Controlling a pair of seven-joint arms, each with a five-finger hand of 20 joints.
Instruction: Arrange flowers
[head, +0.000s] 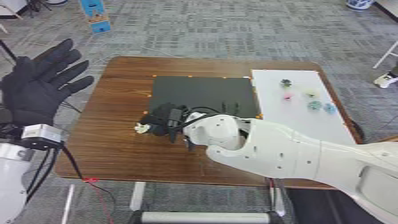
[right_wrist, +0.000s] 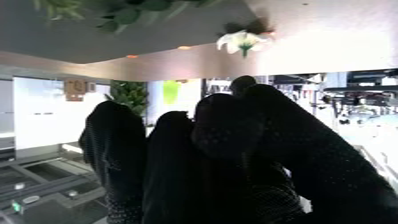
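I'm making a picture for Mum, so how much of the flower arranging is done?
It looks like early days. Done, maybe: leafy greenery is on the dark mat. In hand: the right hand is close to a white flower, but I can't see a grip. Probably left: that flower, plus the small colourful blooms spread out on the white board.

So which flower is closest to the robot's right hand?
The white-petalled flower, right by the right hand; the pink one and others lie on the white sheet.
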